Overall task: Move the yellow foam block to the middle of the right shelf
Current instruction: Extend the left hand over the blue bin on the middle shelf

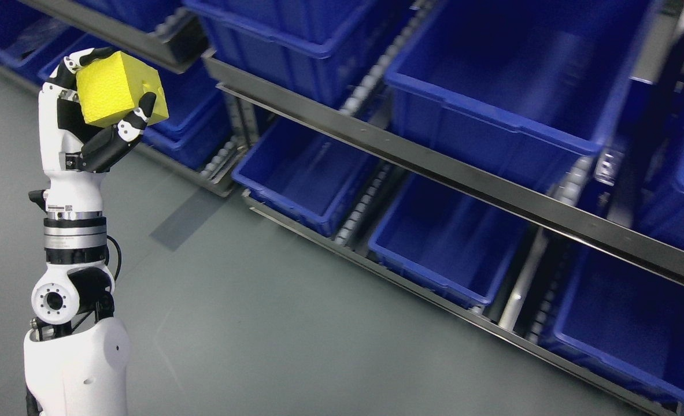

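1. One arm shows in the head view: the left arm rises from the lower left corner, white with black joints, standing nearly upright over the grey floor [249, 323].
2. Its left hand [96, 110] is clamped on the yellow foam block [116, 86], with the thumb [130, 124] pressed against the block's lower right face and the other fingers [84, 58] curled over its upper left edge.
3. The block is held clear of the floor, at the upper left of the picture, in front of the left end of the shelf rack and touching none of the bins.
4. The shelf rack [434, 167] runs diagonally from the upper left to the lower right, with dark metal rails and roller tracks between the tiers.
5. Blue plastic bins fill the rack; a large bin [492, 121] sits on the upper tier at the middle right, and the bins that show their insides look empty.
6. On the lowest tier, at least three bins stand in a row, with one [301, 185] near the middle of the picture and another [434, 260] just to its right.
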{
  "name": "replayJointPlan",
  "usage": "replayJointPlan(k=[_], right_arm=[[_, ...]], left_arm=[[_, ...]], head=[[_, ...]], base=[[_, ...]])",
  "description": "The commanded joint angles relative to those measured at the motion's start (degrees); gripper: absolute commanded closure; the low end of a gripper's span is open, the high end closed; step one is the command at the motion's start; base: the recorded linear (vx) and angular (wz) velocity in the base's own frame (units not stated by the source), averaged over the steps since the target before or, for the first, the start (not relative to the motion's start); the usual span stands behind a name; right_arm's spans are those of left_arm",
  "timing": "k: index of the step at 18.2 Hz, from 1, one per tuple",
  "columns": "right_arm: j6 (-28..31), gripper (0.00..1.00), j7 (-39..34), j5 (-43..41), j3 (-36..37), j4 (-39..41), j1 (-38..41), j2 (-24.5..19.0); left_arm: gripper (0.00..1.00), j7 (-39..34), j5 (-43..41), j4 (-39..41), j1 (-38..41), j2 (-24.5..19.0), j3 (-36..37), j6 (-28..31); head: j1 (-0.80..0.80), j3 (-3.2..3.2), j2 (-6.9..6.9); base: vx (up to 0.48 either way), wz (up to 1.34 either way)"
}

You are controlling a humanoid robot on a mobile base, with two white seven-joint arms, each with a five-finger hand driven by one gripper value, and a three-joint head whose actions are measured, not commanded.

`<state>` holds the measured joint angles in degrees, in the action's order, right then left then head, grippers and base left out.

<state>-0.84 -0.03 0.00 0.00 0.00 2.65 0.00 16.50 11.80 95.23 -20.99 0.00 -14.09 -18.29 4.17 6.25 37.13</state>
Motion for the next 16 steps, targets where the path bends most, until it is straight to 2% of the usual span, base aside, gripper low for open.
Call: replayJointPlan(k=[1,6,11,14,16], right_arm=[[-0.04,0.0,0.03,0.18,0.35,1.0,-0.01,1.0],[-0.04,0.0,0.03,0.18,0.35,1.0,-0.01,1.0],[-0.04,0.0,0.03,0.18,0.35,1.0,-0.01,1.0],[-0.04,0.0,0.03,0.18,0.44,1.0,-0.01,1.0],[-0.04,0.0,0.03,0.18,0.44,1.0,-0.01,1.0]], left_arm=[[0.96,0.11,0.06,0.57,-0.02,-1.0,0.55,0.09],[0.96,2.04,0.68,3.38,-0.9,-1.0,8.01,-0.17],[0.96,2.04,0.68,3.39,-7.39,-1.0,12.42,1.14],[0.96,1.34,0.59,3.39,-10.03,-1.0,11.63,8.94],[0.96,-0.75,0.5,3.39,-11.7,-1.0,9.44,21.2]], head=[[0.0,0.0,0.0],[0.0,0.0,0.0],[0.0,0.0,0.0],[0.0,0.0,0.01],[0.0,0.0,0.0]], base=[[0.147,-1.18],[0.123,-1.06],[0.097,-0.77],[0.089,-0.41],[0.083,-0.19]])
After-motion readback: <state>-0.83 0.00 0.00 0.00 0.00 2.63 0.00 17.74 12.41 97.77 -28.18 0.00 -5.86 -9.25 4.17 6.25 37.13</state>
